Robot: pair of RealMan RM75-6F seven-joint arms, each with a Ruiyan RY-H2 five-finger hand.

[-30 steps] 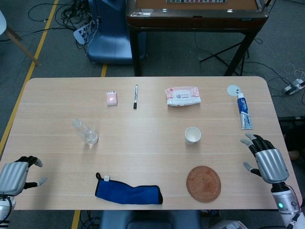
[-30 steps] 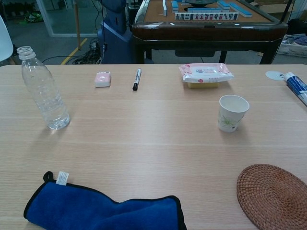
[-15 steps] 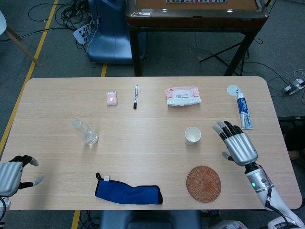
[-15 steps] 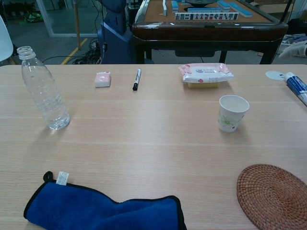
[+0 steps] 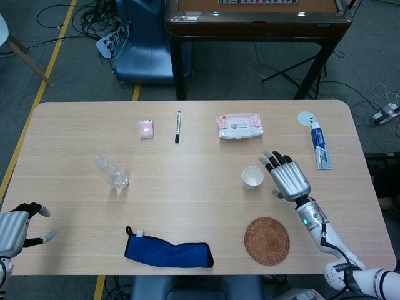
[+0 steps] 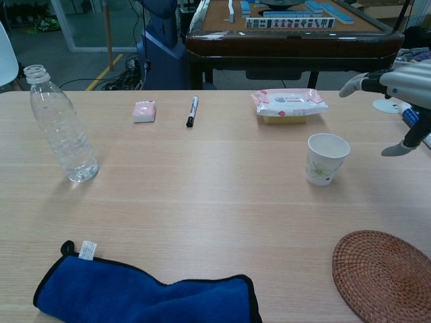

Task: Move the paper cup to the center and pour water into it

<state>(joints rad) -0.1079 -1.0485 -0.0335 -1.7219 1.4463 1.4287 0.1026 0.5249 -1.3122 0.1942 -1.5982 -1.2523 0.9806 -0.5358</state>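
The paper cup (image 5: pixel 252 177) is standing upright on the table (image 5: pixel 187 206), right of center, just beyond the woven coaster (image 5: pixel 267 240). The right hand (image 5: pixel 287 175) is hovering just beside the cup, fingers spread and holding nothing. The left hand (image 5: pixel 15 227) is idling empty at the table's near left edge, fingers apart. The water bottle (image 6: pixel 62 125) is standing well to the left.

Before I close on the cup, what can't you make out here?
- Right robot hand: cut off by the chest view's right edge.
- Left robot hand: cut by the head view's left edge, absent from the chest view.
- Water level in the bottle: too clear to tell.
- Paper cup: its far side can't be seen.
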